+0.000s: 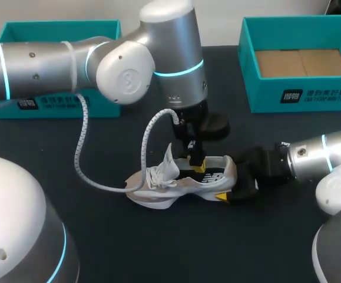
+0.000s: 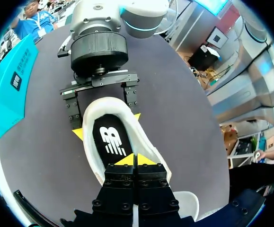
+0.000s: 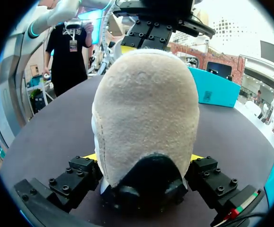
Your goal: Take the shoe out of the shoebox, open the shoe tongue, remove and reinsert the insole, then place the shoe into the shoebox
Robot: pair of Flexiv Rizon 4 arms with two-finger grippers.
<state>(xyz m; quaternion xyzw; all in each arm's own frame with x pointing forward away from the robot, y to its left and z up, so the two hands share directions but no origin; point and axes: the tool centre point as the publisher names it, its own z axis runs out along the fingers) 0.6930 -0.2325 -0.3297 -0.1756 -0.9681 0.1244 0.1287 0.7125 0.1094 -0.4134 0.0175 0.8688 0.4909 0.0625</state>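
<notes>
Black table (image 1: 158, 247); right jaws clamp shoe (image 1: 179, 181) heel; insole (image 2: 110, 119) logo (image 2: 113, 141) white.

Bright, even light falls from overhead on the dark tabletop (image 1: 258, 242), which stays matte with little glare. The shoe (image 1: 182, 180) casts only a faint, soft shadow beneath its sole. Broad white highlights sit on the silver shell of the left arm (image 1: 123, 73), where a cyan ring glows. In the right wrist view the shoe's heel is evenly lit and darkens low down.
</notes>
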